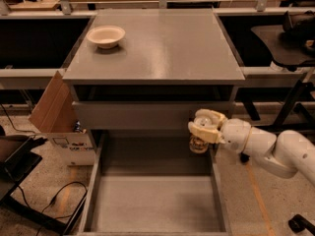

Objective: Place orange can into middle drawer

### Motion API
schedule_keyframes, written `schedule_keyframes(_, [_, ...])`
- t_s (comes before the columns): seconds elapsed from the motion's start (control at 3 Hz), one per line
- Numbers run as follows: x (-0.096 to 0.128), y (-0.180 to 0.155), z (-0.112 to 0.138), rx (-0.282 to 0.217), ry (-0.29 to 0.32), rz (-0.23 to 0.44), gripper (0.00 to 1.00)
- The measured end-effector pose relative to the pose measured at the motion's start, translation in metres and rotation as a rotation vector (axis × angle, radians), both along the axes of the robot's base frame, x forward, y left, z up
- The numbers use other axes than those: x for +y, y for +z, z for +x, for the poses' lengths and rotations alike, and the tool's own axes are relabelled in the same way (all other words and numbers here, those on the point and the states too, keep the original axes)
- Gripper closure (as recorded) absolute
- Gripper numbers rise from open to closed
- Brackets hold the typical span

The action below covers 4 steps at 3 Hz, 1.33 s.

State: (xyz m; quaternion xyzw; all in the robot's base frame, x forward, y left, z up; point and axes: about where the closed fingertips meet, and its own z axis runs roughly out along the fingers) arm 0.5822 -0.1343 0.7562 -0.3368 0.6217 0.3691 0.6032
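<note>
- Progress: the orange can [199,145] is off every surface, hanging under the end effector [203,132], whose fingers are clamped on the can's upper part.
- Position: the can hangs at the back right corner of the middle drawer [157,203], just inside the right side wall [220,195] and just below the upper drawer front [138,115]. It looks clear of the floor, not resting on it.
- Done, as I judge it: picking up and carrying to the drawer, which stands pulled out.
- Left: lowering the can onto the grey floor, letting go, and withdrawing the arm.
- Edges: the right side wall and the panel above are the close ones, and either could catch the can or the wrist on a straight drop.
- Open room: the drawer floor is bare toward the middle and front, so a shift left and forward would give more margin.
- Elsewhere: a cream bowl [106,36] sits on the tabletop [162,48], and a cardboard box [51,107] leans at the cabinet's left. Both are well apart from the can's path.
</note>
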Motion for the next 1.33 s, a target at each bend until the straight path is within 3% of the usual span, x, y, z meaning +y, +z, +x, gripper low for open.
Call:
schedule_keyframes(0.67, [0.036, -0.13, -0.013, 0.041, 0.118, 0.074, 1.0])
schedule_keyframes(1.0, [0.043, -0.169, -0.019, 0.077, 0.146, 0.101, 1.0])
schedule_keyframes(1.33, [0.041, -0.206, -0.026, 0.143, 0.146, 0.148, 1.0])
